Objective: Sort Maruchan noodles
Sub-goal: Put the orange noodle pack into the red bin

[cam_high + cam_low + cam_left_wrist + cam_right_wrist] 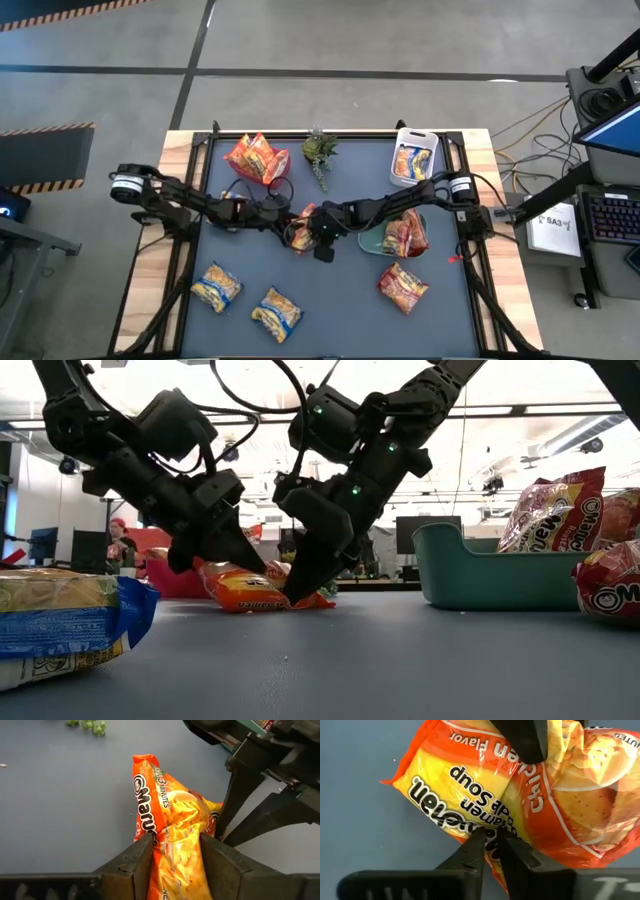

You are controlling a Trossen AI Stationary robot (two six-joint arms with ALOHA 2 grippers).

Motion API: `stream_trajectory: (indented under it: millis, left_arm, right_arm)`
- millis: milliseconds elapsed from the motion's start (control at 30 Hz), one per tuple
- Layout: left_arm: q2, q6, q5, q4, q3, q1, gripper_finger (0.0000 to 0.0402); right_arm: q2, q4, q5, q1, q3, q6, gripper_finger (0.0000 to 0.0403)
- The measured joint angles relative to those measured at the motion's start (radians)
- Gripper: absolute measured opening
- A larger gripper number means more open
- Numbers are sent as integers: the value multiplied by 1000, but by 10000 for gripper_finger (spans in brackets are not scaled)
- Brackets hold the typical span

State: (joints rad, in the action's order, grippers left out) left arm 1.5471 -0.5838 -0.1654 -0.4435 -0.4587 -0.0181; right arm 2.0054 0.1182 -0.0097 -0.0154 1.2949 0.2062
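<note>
Both arms are meeting at the table's (455,330) centre over one orange packet (300,232). The left pincer (176,851) is straddling it, fingers pressing its sides; the right pincer (491,842) is pinching its edge at 3 o'clock of the left one. This looks like a hand-over or a tug to free one packet. Next, one pincer needs to let go cleanly. The wrapper is reading "Maruchan", "3 minutes", "Chicken Flavor", "Ramen Noodle Soup".

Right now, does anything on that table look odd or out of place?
Yes: both grippers, left and right, pinch the same orange noodle packet mid-table, crumpling it. A small green plant also sits among the noodles.
</note>
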Motion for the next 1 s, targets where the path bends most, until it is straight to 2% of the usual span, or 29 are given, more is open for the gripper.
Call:
stream_trajectory:
  millis: [200,433,800,1000]
  left_arm:
    - [-28,19,5,30,0,-2,127]
    - [-47,34,11,58,0,-4,82]
    - [-152,95,2,115,2,-28,5]
    - [-261,110,-1,150,2,-35,1]
  right_arm:
    - [-10,3,-3,0,0,3,107]
    - [-78,59,12,2,0,-30,155]
    - [-197,199,8,2,1,-61,164]
    - [-231,289,5,2,-1,-59,157]
